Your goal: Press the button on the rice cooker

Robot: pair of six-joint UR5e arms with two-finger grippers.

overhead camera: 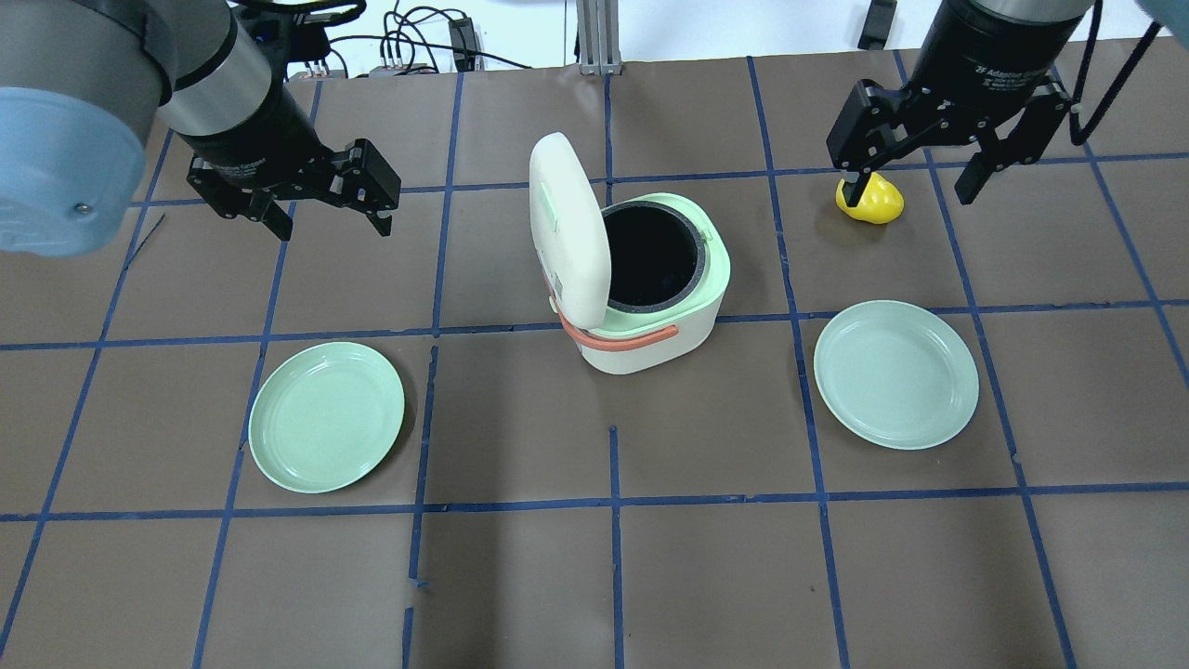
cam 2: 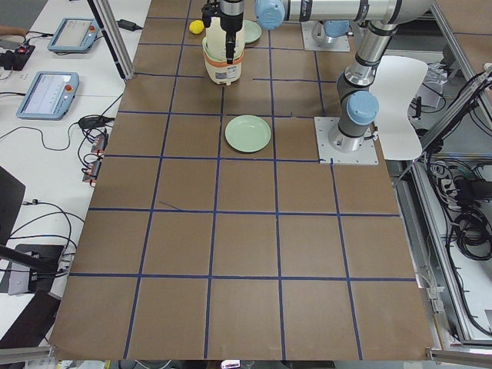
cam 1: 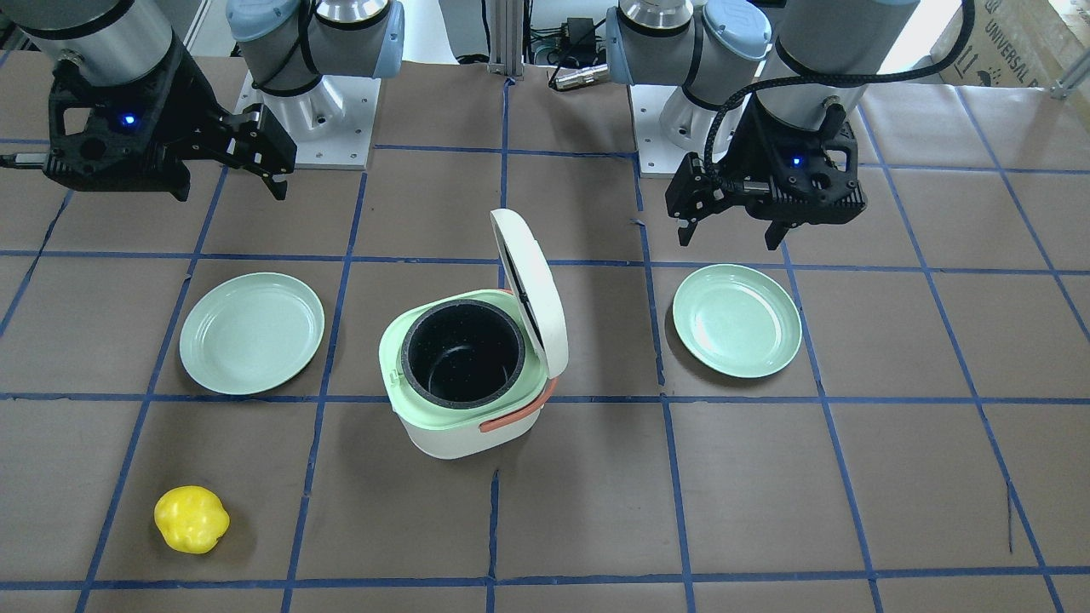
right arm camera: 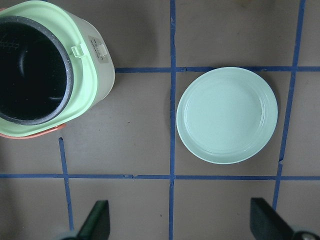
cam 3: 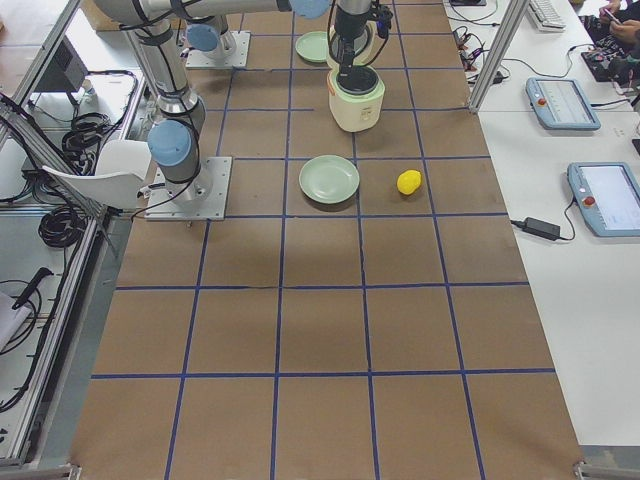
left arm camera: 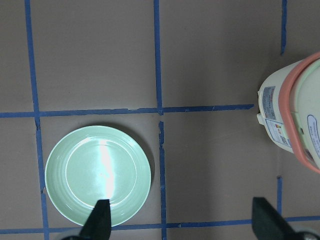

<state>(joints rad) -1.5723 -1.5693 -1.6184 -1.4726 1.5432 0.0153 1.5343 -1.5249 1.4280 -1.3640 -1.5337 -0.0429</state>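
Note:
The white and pale-green rice cooker stands mid-table with its white lid swung up and the black inner pot bare. It also shows in the overhead view. A small green tab juts from its rim next to a label. My left gripper hangs open and empty above the table, left of the cooker; the left wrist view shows the cooker's side. My right gripper hangs open and empty to the cooker's right, with the cooker at the upper left of its wrist view.
A green plate lies on my left side and another green plate on my right. A yellow pepper-like toy lies beyond the right plate, toward the far edge. Blue tape lines grid the brown table.

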